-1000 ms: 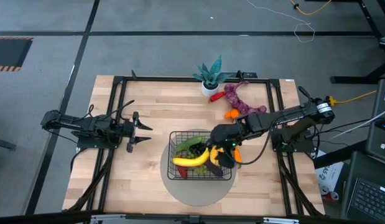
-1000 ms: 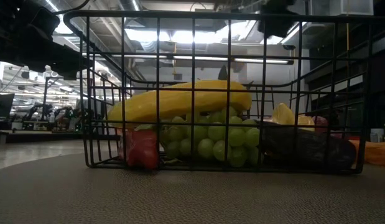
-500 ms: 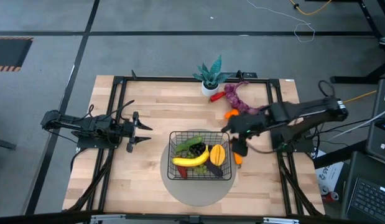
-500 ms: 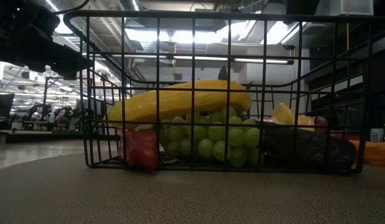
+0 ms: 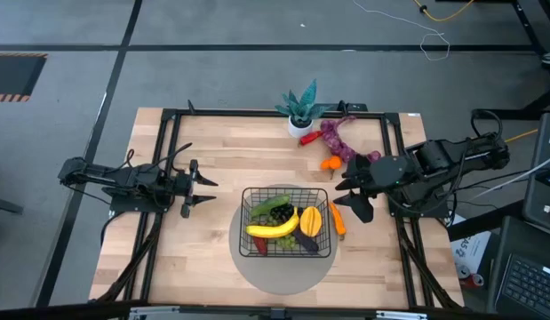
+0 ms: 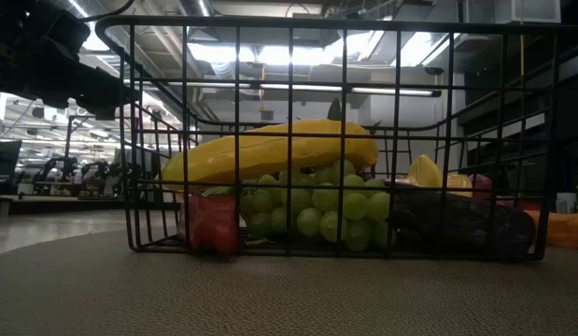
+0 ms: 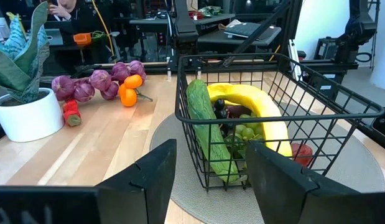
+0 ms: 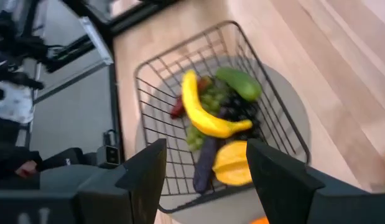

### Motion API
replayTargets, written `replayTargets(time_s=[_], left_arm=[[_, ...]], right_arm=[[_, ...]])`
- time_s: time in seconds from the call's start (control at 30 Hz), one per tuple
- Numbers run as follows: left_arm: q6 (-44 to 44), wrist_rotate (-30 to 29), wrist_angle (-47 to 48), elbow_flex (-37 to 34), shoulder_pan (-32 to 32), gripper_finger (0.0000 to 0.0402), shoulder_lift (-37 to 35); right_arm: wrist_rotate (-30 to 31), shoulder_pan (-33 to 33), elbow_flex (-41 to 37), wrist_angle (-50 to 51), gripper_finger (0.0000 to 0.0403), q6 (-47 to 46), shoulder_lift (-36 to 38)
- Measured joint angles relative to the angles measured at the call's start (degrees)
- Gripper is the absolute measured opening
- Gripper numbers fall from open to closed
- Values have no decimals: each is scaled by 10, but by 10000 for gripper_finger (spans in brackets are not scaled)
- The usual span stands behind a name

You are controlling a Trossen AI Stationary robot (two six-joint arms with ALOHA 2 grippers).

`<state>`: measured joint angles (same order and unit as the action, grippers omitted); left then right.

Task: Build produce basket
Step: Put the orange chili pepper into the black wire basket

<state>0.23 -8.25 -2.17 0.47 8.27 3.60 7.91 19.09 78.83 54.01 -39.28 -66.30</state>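
The black wire basket point(image 5: 286, 221) stands on a round grey disc point(image 5: 257, 271). In it lie a yellow banana point(image 5: 273, 229), a cucumber point(image 5: 269, 206), grapes point(image 6: 317, 207), a dark eggplant point(image 8: 204, 165), a red pepper point(image 6: 212, 222) and a yellow-orange fruit point(image 5: 312, 220). A carrot point(image 5: 338, 220) lies on the table by the basket's right side. Two small orange point(image 5: 330, 163) peppers and the purple lumpy string point(image 5: 337, 133) lie at the far side. My right gripper point(image 5: 350, 194) is open and empty, right of the basket. My left gripper point(image 5: 206, 190) is open and empty, left of the basket.
A green potted plant in a white pot point(image 5: 299, 108) stands at the far edge, with a small red piece point(image 5: 306, 140) beside it. A black frame point(image 5: 168, 160) runs around the tabletop. Bare wood lies between my left gripper and the basket.
My right gripper has drawn back from over the basket's right part toward the table's right edge. The yellow-orange fruit, which the gripper covered before, now shows lying in the basket. My left arm has kept still.
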Motion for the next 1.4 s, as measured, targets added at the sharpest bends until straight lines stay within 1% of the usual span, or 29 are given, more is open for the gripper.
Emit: replayTargets(time_s=[0.33, 0.4, 0.57, 0.67, 0.87, 1.0, 1.13, 1.27, 1.4], left_arm=[[0, 0, 0, 0, 0, 188, 0], [0, 0, 0, 0, 0, 188, 0], [0, 0, 0, 0, 0, 188, 0], [0, 0, 0, 0, 0, 188, 0], [0, 0, 0, 0, 0, 188, 0], [0, 0, 0, 0, 0, 188, 0], [0, 0, 0, 0, 0, 188, 0], [0, 0, 0, 0, 0, 188, 0], [0, 0, 0, 0, 0, 188, 0]], right_arm=[[6, 62, 0, -1, 223, 68, 1], [25, 74, 0, -1, 223, 89, 1], [111, 91, 0, -1, 223, 140, 1], [152, 93, 0, 1, 223, 144, 1], [181, 93, -4, 26, 223, 121, -6], [185, 93, -5, 30, 223, 119, -18], [184, 93, -5, 30, 223, 165, -25], [135, 93, -5, 40, 223, 184, -25], [130, 93, -5, 35, 223, 154, -25]])
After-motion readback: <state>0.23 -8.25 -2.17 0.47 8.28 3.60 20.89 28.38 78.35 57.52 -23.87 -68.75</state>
